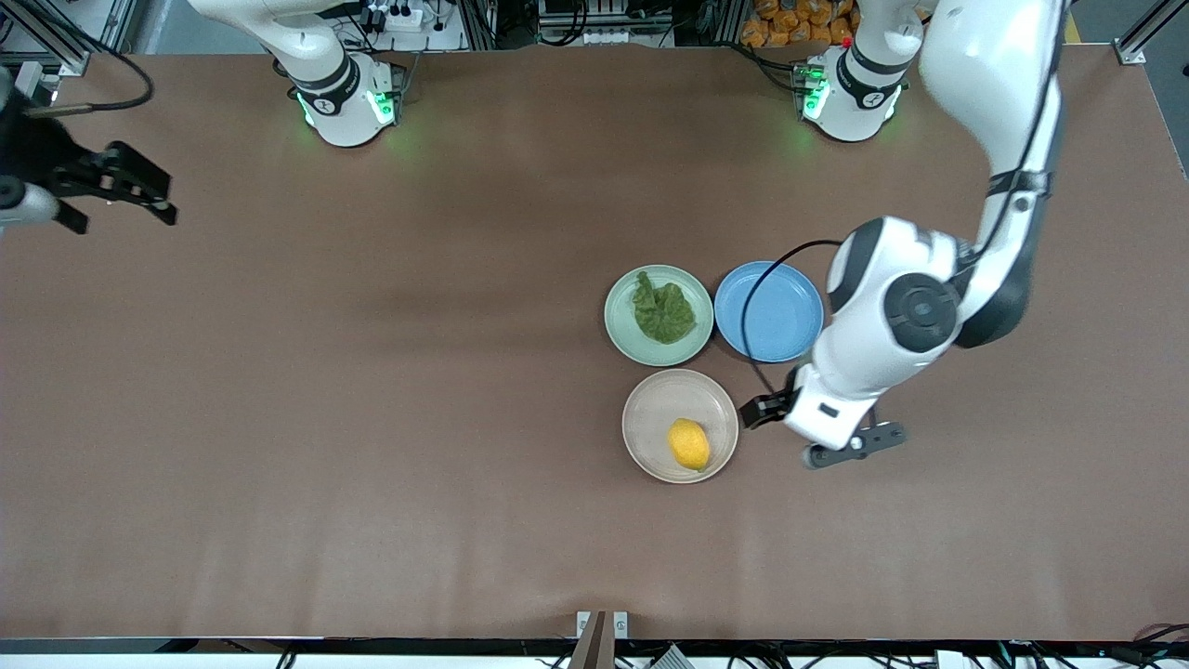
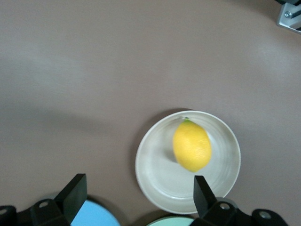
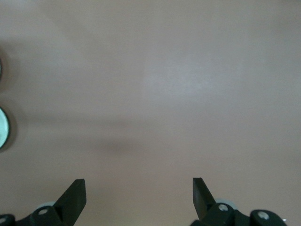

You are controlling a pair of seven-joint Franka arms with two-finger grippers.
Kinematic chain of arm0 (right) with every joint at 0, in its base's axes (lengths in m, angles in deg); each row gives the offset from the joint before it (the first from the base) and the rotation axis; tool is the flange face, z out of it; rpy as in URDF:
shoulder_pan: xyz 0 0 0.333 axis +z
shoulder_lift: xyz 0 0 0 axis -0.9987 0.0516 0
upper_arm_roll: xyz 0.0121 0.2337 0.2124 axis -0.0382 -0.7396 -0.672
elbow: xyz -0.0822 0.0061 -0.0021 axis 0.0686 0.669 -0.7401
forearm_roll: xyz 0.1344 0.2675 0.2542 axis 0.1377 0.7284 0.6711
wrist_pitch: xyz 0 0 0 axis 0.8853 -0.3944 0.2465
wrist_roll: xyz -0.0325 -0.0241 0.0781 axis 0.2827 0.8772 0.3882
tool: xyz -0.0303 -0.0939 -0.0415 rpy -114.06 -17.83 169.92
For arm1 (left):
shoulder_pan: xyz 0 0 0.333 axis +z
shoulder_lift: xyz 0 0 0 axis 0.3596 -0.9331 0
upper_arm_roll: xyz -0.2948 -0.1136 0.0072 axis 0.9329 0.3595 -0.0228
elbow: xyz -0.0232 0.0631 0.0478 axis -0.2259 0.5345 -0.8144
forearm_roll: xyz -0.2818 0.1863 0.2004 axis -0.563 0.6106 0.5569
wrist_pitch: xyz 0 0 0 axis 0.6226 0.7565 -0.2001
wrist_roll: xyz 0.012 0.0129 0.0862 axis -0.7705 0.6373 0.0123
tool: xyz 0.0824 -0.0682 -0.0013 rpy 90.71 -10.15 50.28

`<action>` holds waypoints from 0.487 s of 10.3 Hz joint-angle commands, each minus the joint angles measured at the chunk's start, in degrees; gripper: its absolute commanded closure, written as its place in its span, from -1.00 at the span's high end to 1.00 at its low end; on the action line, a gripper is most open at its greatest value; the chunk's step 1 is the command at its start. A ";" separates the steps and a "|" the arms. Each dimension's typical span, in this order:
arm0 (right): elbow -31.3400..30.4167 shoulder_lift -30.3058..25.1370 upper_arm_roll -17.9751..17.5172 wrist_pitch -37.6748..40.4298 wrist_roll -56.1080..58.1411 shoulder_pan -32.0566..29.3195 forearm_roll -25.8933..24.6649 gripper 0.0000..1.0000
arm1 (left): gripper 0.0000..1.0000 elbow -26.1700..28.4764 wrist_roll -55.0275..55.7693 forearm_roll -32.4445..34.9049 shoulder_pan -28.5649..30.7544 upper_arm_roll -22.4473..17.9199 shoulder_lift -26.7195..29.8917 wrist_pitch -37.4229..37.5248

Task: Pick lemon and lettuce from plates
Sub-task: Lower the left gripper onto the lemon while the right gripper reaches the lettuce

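Observation:
The lemon (image 1: 688, 443) lies on the beige-cream plate (image 1: 658, 404), the plate nearest the front camera. The lettuce (image 1: 663, 312) lies on the pale green plate (image 1: 617, 318), just farther from the camera. My left gripper (image 1: 767, 409) is open and empty, well above the table beside the beige-cream plate. The left wrist view shows the lemon (image 2: 192, 146) on that plate (image 2: 157, 174), ahead of the open left gripper (image 2: 138, 193). My right gripper (image 1: 121, 209) is open and empty, moving high over the table at the right arm's end; its wrist view (image 3: 138, 193) shows bare table.
An empty blue plate (image 1: 769, 311) sits beside the pale green plate, toward the left arm's end, partly under the left arm. Its edge (image 2: 94, 217) and the pale green plate's edge (image 2: 174, 221) show in the left wrist view. A metal bracket (image 1: 601, 624) sits at the table's near edge.

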 commanded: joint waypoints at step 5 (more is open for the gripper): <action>-0.09 12.99 0.11 -10.39 -36.96 24.46 -0.59 1.00 | 1.00 -2.74 3.20 -0.95 -5.00 -0.96 -9.93 -13.79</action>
